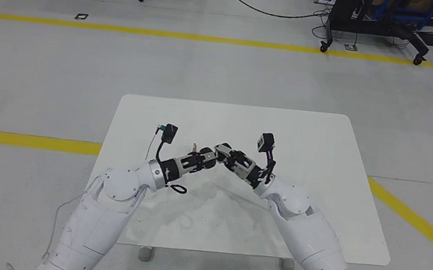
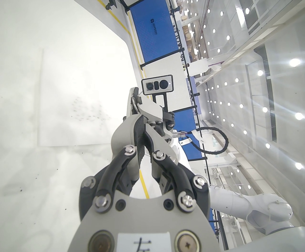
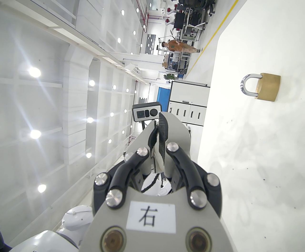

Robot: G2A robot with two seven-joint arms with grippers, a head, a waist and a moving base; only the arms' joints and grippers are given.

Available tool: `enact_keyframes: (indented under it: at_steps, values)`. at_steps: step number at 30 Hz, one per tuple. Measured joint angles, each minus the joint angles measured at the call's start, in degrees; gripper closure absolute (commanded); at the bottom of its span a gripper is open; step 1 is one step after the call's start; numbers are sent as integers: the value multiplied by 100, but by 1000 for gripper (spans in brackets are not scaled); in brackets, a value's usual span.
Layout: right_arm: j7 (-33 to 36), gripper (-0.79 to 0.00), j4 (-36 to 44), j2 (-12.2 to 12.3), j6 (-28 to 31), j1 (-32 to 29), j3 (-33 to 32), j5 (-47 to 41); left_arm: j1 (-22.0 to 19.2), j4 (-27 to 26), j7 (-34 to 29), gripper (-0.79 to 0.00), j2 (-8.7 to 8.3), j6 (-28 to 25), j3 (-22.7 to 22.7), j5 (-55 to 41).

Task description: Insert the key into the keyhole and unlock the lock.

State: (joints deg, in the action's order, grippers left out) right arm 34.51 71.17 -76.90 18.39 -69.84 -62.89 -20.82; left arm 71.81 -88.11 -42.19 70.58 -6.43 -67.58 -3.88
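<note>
White tabletop carries a brass padlock standing upright, nearer the left end effector than the right end effector; both are pressed together.

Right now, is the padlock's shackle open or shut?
Shut, it seems: both legs of the shackle run into the brass body of the padlock, which stands upright on the table.

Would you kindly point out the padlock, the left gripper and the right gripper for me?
padlock [image 3: 267, 87], right wrist view, brass body.
left gripper [image 2: 143, 122], left wrist view, between fingertips.
right gripper [image 3: 158, 123], right wrist view, between fingertips.
</note>
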Motion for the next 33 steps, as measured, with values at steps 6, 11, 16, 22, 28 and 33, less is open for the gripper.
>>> enact_keyframes:
  at_steps: [6,11,16,22,28,33]
  values:
    - [-45,0,10,0,3,-9,-3,30,-2,-11,31,-65,-10,23,18,4]
    - [-68,0,16,-1,6,-14,-8,45,-12,-13,29,-129,-17,19,43,1]
    - [-115,0,26,0,12,-22,-17,86,-21,-13,25,-148,-26,17,57,11]
    - [-462,0,93,4,111,-60,-27,425,-22,-63,161,-185,-46,75,58,253]
    - [-648,0,172,-2,147,-104,-7,588,41,-297,533,-237,-69,139,138,951]
    - [-648,0,176,-8,160,-110,-13,537,147,-644,960,-323,-95,-132,213,1773]
